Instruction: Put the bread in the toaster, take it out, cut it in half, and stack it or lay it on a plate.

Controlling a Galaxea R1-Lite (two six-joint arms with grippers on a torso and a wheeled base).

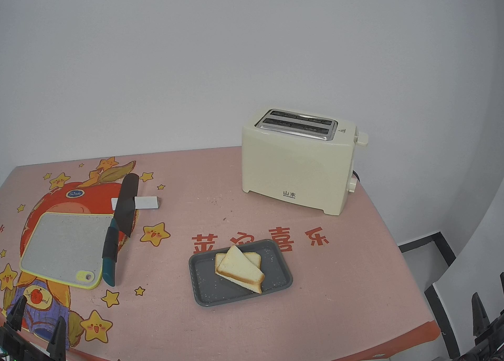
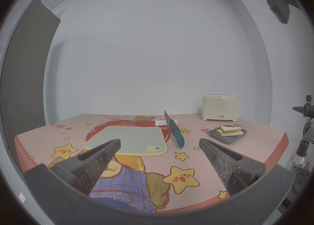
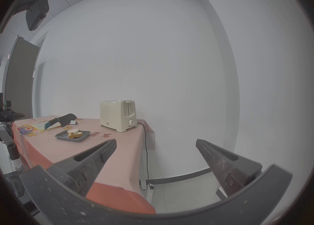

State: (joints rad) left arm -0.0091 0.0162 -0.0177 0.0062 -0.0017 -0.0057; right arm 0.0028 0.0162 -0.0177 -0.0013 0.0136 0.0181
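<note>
The two bread halves (image 1: 240, 268) lie stacked on the plate (image 1: 202, 294), well ahead of the left gripper (image 2: 159, 142) and the right gripper (image 3: 156, 142). Both are wide open and hold nothing. The bread looks light, stiff and crumbly, so it is best held softly by its crusts.

My left gripper (image 2: 159, 141), right gripper (image 3: 156, 142) — matte dark-grey wedge fingers (image 2: 229, 165) tapering to points, pale-speckled scuffs, curved grey mounting bar (image 2: 157, 214).
</note>
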